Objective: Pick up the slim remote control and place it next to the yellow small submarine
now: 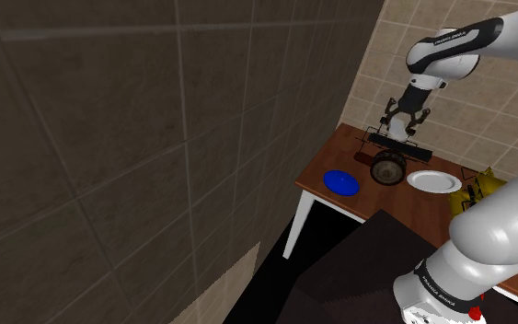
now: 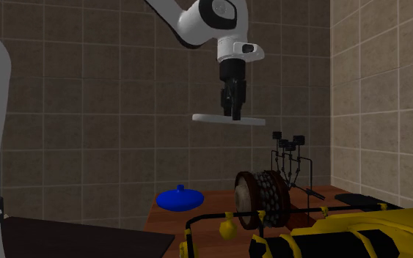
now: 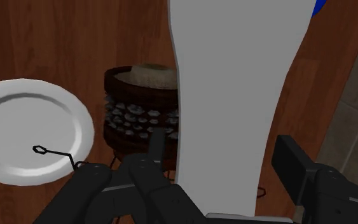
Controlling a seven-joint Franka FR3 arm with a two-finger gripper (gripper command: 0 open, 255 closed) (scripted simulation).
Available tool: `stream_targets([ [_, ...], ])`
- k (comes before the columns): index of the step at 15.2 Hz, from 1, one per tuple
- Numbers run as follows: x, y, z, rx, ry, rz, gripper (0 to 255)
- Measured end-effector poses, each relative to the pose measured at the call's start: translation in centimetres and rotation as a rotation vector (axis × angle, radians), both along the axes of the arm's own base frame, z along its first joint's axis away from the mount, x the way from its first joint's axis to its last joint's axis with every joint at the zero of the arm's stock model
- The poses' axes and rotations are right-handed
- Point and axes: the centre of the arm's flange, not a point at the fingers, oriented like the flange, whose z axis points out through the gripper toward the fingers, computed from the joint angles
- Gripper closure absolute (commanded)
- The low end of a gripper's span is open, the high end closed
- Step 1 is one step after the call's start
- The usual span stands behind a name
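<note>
The arm (image 2: 197, 18) reaches high over the counter (image 1: 339, 152), its pincer (image 2: 234, 111) pointing straight down, clamped on the level pale-grey remote control (image 2: 212, 118).

Wall, dark grey-brown tiles (image 1: 109, 110): large squares with pale joints, covering the left and centre of the shoulder view.
Wall, beige tiles (image 1: 496, 101): upper right, meeting the dark wall at a corner.
Counter (image 1: 338, 149): reddish-brown wood-grain top on a white frame with a white leg (image 1: 292, 232), set in that corner.
Black area (image 1: 316, 230): beneath the counter.
Pale tan wedge (image 1: 234, 287): foot of the dark wall, lower centre-left.
Light: dim, even.
</note>
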Motion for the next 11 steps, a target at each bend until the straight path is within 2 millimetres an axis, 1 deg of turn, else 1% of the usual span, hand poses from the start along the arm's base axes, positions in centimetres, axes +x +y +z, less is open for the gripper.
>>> stream_targets([
  [2, -2.9, 0.4, -0.2, 0.0, 0.0, 0.0, 255],
  [4, -5.7, 0.8, 0.1, 0.0, 0.0, 0.0, 255],
  [8, -10.7, 1.4, -0.1, 0.0, -0.001, 0.0, 255],
  [9, -12.3, 2.0, 0.0, 0.001, 0.0, 0.0, 255],
  [10, -13.3, 2.0, -0.2, 0.0, 0.0, 0.0, 255],
  [11, -13.8, 1.9, -0.5, 0.0, 0.0, 0.0, 255],
])
